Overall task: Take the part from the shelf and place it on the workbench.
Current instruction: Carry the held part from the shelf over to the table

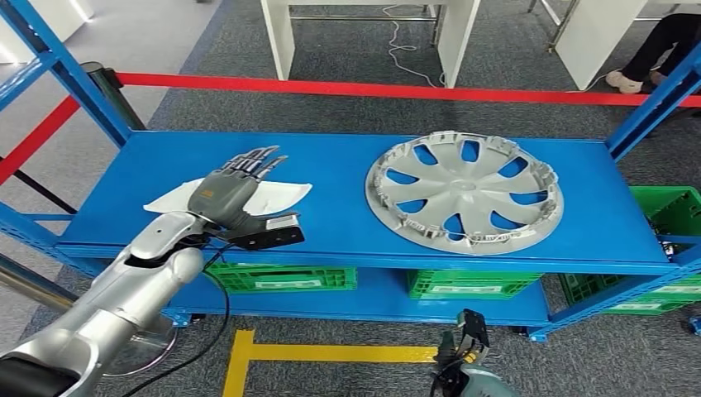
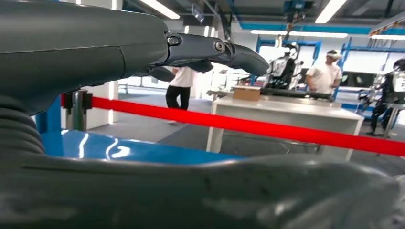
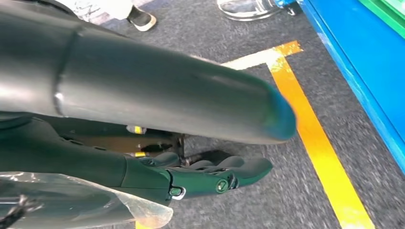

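Left robot hand point(image 1: 233, 188) at centre left, fingers spread flat over one white part point(image 1: 277, 195), one silver hubcap point(image 1: 464, 191) centre right on blue shelf point(image 1: 339, 161), right robot hand point(image 3: 210, 174) empty, fingers straight together.

blue shelf point(image 1: 347, 240), silver hubcap point(image 1: 464, 192), white sheet point(image 1: 277, 195)

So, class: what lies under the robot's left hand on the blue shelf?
A white sheet lies on the shelf under the left hand. The hand covers the sheet's middle, so contact cannot be judged.
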Available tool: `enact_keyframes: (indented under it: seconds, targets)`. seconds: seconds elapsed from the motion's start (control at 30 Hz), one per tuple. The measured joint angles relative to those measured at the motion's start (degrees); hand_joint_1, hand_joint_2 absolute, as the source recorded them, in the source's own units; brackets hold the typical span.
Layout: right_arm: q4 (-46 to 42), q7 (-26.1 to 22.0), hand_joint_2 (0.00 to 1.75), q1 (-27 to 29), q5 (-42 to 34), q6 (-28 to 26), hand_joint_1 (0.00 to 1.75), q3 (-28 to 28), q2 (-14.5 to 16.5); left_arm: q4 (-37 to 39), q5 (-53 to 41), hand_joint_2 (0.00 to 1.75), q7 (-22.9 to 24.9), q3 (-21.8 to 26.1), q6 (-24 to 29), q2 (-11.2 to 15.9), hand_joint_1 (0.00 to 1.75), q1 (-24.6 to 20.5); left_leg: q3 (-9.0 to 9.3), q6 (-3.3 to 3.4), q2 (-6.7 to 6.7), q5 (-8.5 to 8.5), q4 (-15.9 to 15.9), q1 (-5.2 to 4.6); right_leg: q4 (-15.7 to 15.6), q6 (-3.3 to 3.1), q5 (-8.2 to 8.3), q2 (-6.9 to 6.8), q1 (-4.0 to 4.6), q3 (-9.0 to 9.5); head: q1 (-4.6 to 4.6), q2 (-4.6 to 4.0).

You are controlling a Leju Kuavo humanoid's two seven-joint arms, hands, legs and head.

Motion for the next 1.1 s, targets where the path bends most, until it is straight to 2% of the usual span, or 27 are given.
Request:
enact_keyframes:
  seconds: [0.07,0.13,0.17,0.23,0.27,0.3,0.33,0.4,0.43,0.47,0.57,0.63,0.67,0.73,0.77,0.8,0.83,0.9,0.93,0.97,1.0,1.07,1.1]
  targets:
    - [0.00,-0.01,0.00,-0.08,0.00,-0.01,0.00,-0.02,0.10,1.87,0.17,0.00,-0.01,-0.52,0.02,-0.87,0.00,-1.08,0.04,0.57,-0.07,-0.05,-0.68,0.06,-0.05,0.67,-0.09,-0.08,-0.09,-0.29,0.00,0.00]
    - [0.00,-0.02,0.00,-0.18,-0.01,-0.03,0.00,-0.04,0.15,3.33,0.26,0.00,0.00,-0.83,0.07,-1.89,0.00,-2.18,0.14,1.21,-0.08,0.17,-1.08,0.29,2.00,1.26,-1.55,-0.14,-0.15,-1.48,0.09,0.00]
    - [0.00,-0.03,0.00,-0.22,-0.01,-0.03,0.00,-0.04,0.15,4.00,0.26,0.00,0.01,-0.95,0.08,-2.43,0.00,-2.67,0.17,1.45,-0.07,0.23,-1.17,0.36,4.88,1.45,-3.04,-0.15,-0.18,-2.98,0.17,0.00]
    - [0.00,-0.02,0.00,-0.19,-0.03,-0.03,0.00,-0.05,0.15,5.28,0.24,0.00,0.01,-1.28,0.06,-3.24,0.00,-3.22,0.16,1.70,-0.05,0.17,-1.15,0.30,12.83,1.73,-6.10,-0.15,-0.18,-6.96,0.30,0.00]
    - [0.00,0.01,0.00,-0.12,-0.03,-0.03,0.00,-0.06,0.15,5.87,0.21,0.00,0.03,-1.51,0.04,-3.52,0.00,-3.29,0.17,1.75,-0.03,0.13,-1.14,0.28,15.76,1.82,-6.71,-0.16,-0.18,-8.62,0.30,0.00]
    - [0.00,0.04,0.00,-0.04,-0.04,-0.04,0.00,-0.07,0.15,6.37,0.20,0.00,0.06,-1.74,0.01,-3.78,0.00,-3.31,0.18,1.77,-0.03,0.09,-1.10,0.27,16.56,1.87,-6.21,-0.18,-0.19,-9.32,0.33,0.00]
    - [0.00,0.09,0.00,-0.01,-0.05,-0.07,0.00,-0.08,0.15,6.78,0.22,0.00,0.10,-1.95,-0.04,-4.03,0.00,-3.35,0.20,1.75,-0.05,0.02,-1.02,0.30,14.93,1.88,-4.65,-0.22,-0.21,-8.83,0.33,0.00]
    - [0.00,0.19,0.00,-0.09,-0.08,-0.10,0.00,-0.09,0.15,7.33,0.35,0.00,0.24,-2.15,-0.27,-4.49,0.00,-3.57,0.18,1.45,-0.12,-0.32,-0.66,0.28,7.33,1.86,-0.65,-0.40,-0.26,-5.47,0.34,0.00]
    - [0.00,0.22,0.00,-0.17,-0.11,-0.10,0.00,-0.09,0.16,7.61,0.44,0.00,0.31,-2.18,-0.44,-4.66,0.00,-3.72,0.05,1.21,-0.16,-0.53,-0.33,0.17,3.88,1.73,0.51,-0.42,-0.29,-3.77,0.38,0.00]
    - [0.00,0.25,0.00,-0.20,-0.15,-0.08,0.00,-0.10,0.19,7.87,0.52,0.00,0.36,-2.20,-0.62,-4.77,0.00,-3.85,-0.09,0.93,-0.18,-0.65,-0.11,0.03,1.80,1.54,0.95,-0.42,-0.29,-2.69,0.38,0.00]
    - [0.00,0.25,0.00,-0.02,-0.28,-0.02,0.00,-0.14,0.25,8.58,1.15,0.00,0.52,-2.30,-1.28,-5.01,0.00,-3.97,-0.28,0.35,-0.14,-0.80,0.06,-0.11,1.00,0.62,0.74,-0.23,-0.27,-2.12,0.46,0.00]
    - [-0.01,0.13,0.00,-0.02,-0.34,0.02,0.00,-0.19,0.26,8.88,2.01,0.00,0.73,-2.28,-1.91,-5.17,0.00,-4.07,-0.90,-0.14,-0.08,-2.14,1.86,0.00,0.91,-0.04,0.74,-0.22,-0.42,-1.92,0.38,0.00]
    - [-0.01,0.07,0.00,-0.06,-0.38,0.06,0.00,-0.22,0.26,8.99,2.37,0.00,0.80,-2.26,-2.18,-5.20,0.00,-4.13,-1.94,-0.43,-0.07,-3.59,4.35,0.05,0.86,-0.29,0.70,-0.24,-0.51,-1.79,0.33,0.00]
    - [-0.01,0.02,0.00,-0.07,-0.49,0.13,0.00,-0.25,0.27,9.24,2.74,0.00,0.86,-2.22,-2.51,-5.22,0.00,-4.13,-5.41,-0.84,-0.07,-7.01,11.97,0.13,0.86,-0.58,0.58,-0.25,-0.48,-1.64,0.25,0.00]
    - [0.00,0.02,0.00,-0.03,-0.57,0.14,0.00,-0.26,0.27,9.39,2.83,0.00,0.87,-2.22,-2.62,-5.22,0.00,-4.07,-6.98,-0.89,-0.07,-7.96,15.11,0.15,0.87,-0.63,0.54,-0.24,-0.46,-1.58,0.25,0.00]
    - [0.00,0.02,0.00,0.02,-0.63,0.13,0.00,-0.27,0.26,9.54,2.87,0.00,0.88,-2.22,-2.69,-5.22,0.00,-4.02,-7.79,-0.83,-0.07,-7.87,16.51,0.14,0.87,-0.68,0.50,-0.20,-0.43,-1.53,0.24,0.00]
    - [-0.01,0.02,0.00,0.04,-0.67,0.12,0.00,-0.28,0.26,9.66,2.91,0.00,0.88,-2.22,-2.74,-5.23,0.00,-3.99,-7.50,-0.66,-0.07,-6.62,15.55,0.14,0.88,-0.69,0.46,-0.15,-0.39,-1.42,0.23,0.00]
    - [-0.02,0.01,0.00,0.02,-0.68,0.13,0.00,-0.29,0.28,9.79,2.94,0.00,0.88,-2.22,-2.75,-5.25,0.00,-4.09,-4.34,0.04,-0.08,-2.28,8.31,0.00,0.87,-0.68,0.32,-0.05,-0.28,-1.09,0.25,0.00]
    - [-0.02,-0.01,0.00,-0.02,-0.68,0.13,0.00,-0.30,0.30,9.82,2.96,0.00,0.88,-2.22,-2.75,-5.27,0.00,-4.18,-2.58,0.42,-0.08,-0.71,4.50,-0.12,0.88,-0.60,0.24,0.00,-0.16,-1.00,0.27,0.00]
    - [-0.02,-0.03,0.00,-0.06,-0.68,0.14,0.00,-0.30,0.31,9.84,2.97,0.00,0.88,-2.22,-2.75,-5.30,0.00,-4.29,-1.33,0.71,-0.09,0.08,1.78,-0.25,0.88,-0.46,0.20,0.01,-0.08,-1.00,0.28,0.00]
    - [-0.02,-0.04,0.00,-0.05,-0.69,0.14,0.00,-0.31,0.33,9.88,2.98,0.00,0.88,-2.22,-2.75,-5.32,0.00,-4.37,-0.72,0.89,-0.11,0.17,0.40,-0.38,0.86,-0.25,0.20,0.00,-0.04,-1.05,0.32,0.00]
    - [-0.03,-0.03,0.00,0.00,-0.70,0.14,0.00,-0.31,0.39,9.97,2.99,0.00,0.88,-2.21,-2.75,-5.37,0.00,-4.44,-0.49,1.06,-0.16,-0.02,-0.16,-0.43,0.70,0.33,0.25,-0.08,-0.06,-1.11,0.32,0.00]
    - [-0.04,-0.04,0.00,0.00,-0.70,0.14,0.00,-0.31,0.42,10.00,2.99,0.44,0.88,-2.20,-2.75,-5.42,0.00,-4.47,-0.37,1.22,-0.16,0.13,-0.46,-0.31,0.86,0.62,0.00,-0.13,-0.09,-1.30,0.33,0.00]
